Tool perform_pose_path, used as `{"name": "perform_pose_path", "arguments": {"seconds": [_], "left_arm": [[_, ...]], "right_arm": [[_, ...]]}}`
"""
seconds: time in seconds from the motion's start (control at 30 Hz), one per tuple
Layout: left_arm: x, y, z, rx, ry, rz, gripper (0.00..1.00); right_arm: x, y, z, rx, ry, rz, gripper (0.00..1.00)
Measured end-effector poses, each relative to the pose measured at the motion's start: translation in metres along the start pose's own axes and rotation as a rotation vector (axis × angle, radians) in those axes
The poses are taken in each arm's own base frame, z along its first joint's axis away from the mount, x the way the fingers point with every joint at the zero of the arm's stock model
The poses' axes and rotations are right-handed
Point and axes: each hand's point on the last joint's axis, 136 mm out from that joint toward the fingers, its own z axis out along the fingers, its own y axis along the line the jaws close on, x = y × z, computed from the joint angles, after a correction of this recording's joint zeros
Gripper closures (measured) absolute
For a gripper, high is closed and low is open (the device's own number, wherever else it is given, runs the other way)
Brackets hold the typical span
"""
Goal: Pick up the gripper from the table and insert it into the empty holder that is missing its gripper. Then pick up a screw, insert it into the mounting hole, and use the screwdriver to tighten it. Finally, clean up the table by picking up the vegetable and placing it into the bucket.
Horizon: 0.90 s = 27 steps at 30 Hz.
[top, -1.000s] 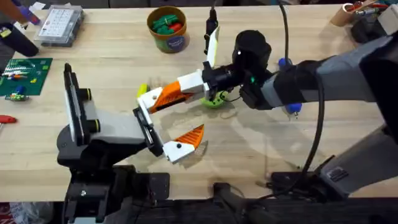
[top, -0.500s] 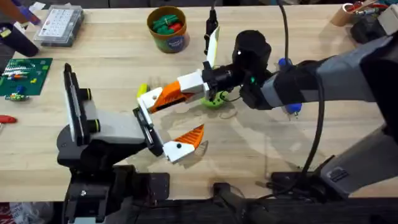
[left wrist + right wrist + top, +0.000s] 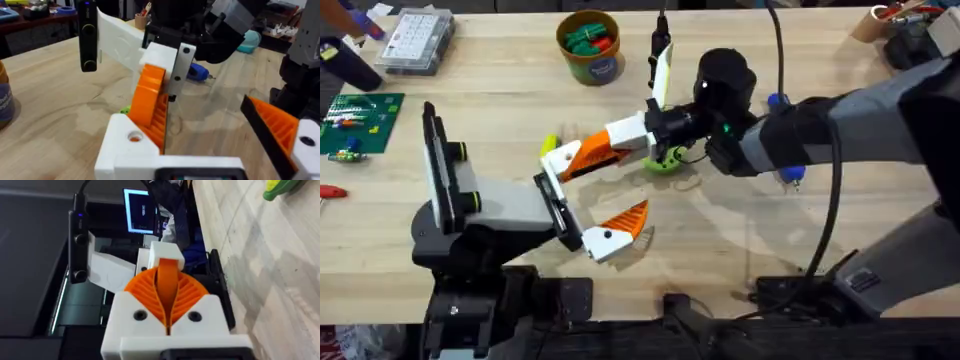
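The gripper (image 3: 575, 157), an orange ribbed wedge on a white base, is held level in my right gripper (image 3: 605, 148), which is shut on its orange part. In the right wrist view the two orange pads (image 3: 187, 297) squeeze it. Its white base (image 3: 131, 147) lies against the upper end of the holder (image 3: 556, 205), the black-and-white jaw mount of my left gripper (image 3: 615, 190). That mount's other finger (image 3: 618, 225), with a black dot, stands well apart. The green vegetable (image 3: 666, 162) lies just behind the holder. The bucket (image 3: 590, 48) stands at the back.
A clear parts box (image 3: 415, 40) and a green board (image 3: 355, 122) sit at the back left. A blue-handled tool (image 3: 199, 72) lies under the right arm. A round green thing lies under my right wrist. A tan cup (image 3: 880, 20) is at the far right corner.
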Motion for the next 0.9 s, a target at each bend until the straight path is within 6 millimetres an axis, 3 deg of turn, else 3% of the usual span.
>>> {"name": "perform_pose_path", "arguments": {"seconds": [0.17, 0.2, 0.33, 0.37, 0.4, 0.77, 0.9], "left_arm": [[0.0, 0.0, 0.0, -0.001, 0.0, -0.001, 0.014], [0.0, 0.0, 0.0, 0.0, 0.0, -0.001, 0.014], [0.001, -0.005, 0.0, 0.026, 0.003, 0.0, 0.014], [0.001, -0.006, 0.0, 0.032, 0.003, 0.0, 0.014], [0.001, -0.006, 0.0, 0.035, 0.003, 0.0, 0.014], [0.001, -0.007, 0.0, 0.041, 0.004, -0.002, 0.013], [0.001, -0.007, 0.0, 0.041, 0.004, -0.002, 0.015]], "right_arm": [[0.0, 0.0, 0.0, 0.001, -0.001, 0.004, 0.96], [0.0, -0.001, 0.0, 0.002, -0.001, 0.007, 0.845], [0.001, -0.003, 0.004, 0.007, -0.005, 0.017, 0.224], [0.001, -0.003, 0.005, 0.008, -0.004, 0.016, 0.096], [0.002, -0.004, 0.006, 0.008, -0.004, 0.017, 0.031], [-0.007, -0.005, -0.003, 0.013, -0.036, 0.02, 0.006], [-0.014, 0.009, -0.017, 0.002, -0.057, -0.011, 0.007]]}}
